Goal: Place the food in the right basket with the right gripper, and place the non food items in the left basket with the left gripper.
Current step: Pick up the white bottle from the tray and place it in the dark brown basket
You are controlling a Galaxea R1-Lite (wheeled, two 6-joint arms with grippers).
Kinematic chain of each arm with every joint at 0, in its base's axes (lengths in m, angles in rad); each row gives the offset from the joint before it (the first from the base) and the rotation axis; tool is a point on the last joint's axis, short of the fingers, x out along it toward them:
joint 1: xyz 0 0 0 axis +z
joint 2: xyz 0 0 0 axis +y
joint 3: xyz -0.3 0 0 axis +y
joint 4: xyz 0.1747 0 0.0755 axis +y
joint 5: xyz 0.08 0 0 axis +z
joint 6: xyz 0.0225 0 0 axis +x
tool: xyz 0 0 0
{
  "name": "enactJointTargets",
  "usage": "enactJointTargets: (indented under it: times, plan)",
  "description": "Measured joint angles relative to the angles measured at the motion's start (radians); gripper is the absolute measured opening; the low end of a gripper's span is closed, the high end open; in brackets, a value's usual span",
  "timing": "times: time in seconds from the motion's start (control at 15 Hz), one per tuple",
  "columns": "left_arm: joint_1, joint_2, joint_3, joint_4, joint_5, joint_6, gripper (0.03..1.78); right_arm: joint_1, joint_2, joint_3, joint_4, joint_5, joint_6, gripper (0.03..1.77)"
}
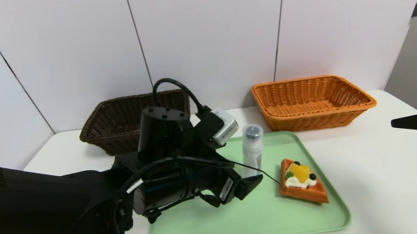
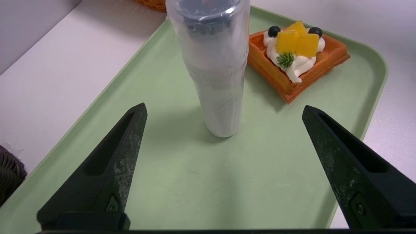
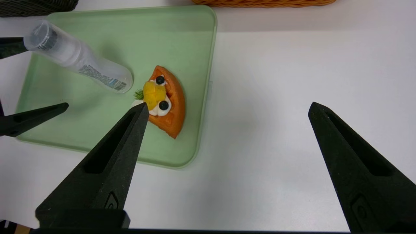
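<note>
White tabletop (image 1: 382, 178) under pale wall panels (image 1: 209, 32), with a green tray (image 1: 246, 220) as the centre of the scene. Upright on that tray, toward its far side, a clear, dark-capped bottle (image 1: 253, 147), long axis vertical, probably the non-food item next due for the left basket. Just ahead of the left gripper (image 2: 225, 105), over the tray, and much nearer to it than to the right arm; jaws spread wide to either side of the bottle's line, nothing pinched. Contact unlikely, though hard to judge past the dark arm in the head view. Likely needed next: a short reach forward, then a level squeeze across the upright body.

On the tray's right side, a fruit-topped waffle (image 1: 303, 179), bound by the task for the right basket. Beyond the tray to the left, a dark brown basket (image 1: 115, 145); beyond it to the right, an orange basket (image 1: 314, 122). Off the tray's right side, the right gripper (image 3: 229, 104), spread wide and without a load.

Printed on the bottle, a text block and barcode (image 3: 120, 85), too small to read; no brand legible.
</note>
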Motion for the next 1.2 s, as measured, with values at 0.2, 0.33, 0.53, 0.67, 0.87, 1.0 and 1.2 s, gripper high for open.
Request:
enactJointTargets:
  times: [0.2,0.33,0.53,0.67,0.87,1.0,1.2]
  plan:
    - [-0.013,0.039,0.000,-0.076,0.000,0.001,1.69,0.001,-0.005,0.000,0.001,0.000,-0.001,1.70]
    - [-0.018,0.081,-0.020,-0.137,0.000,0.006,1.69,0.003,-0.011,0.003,0.001,0.000,-0.001,1.70]
    - [-0.021,0.130,-0.059,-0.155,0.000,0.015,1.69,0.004,-0.025,0.009,0.005,-0.001,-0.004,1.70]
    - [-0.021,0.152,-0.074,-0.157,0.001,0.015,1.69,0.004,-0.032,0.010,0.009,-0.001,-0.004,1.70]
    - [-0.021,0.174,-0.089,-0.157,0.002,0.014,1.69,0.004,-0.037,0.011,0.015,-0.001,-0.004,1.70]
    - [-0.018,0.189,-0.112,-0.153,0.003,0.010,1.69,0.004,-0.039,0.011,0.014,-0.002,-0.004,1.70]
    - [-0.013,0.210,-0.160,-0.131,0.003,0.008,1.69,0.005,-0.042,0.011,0.015,-0.002,-0.004,1.70]
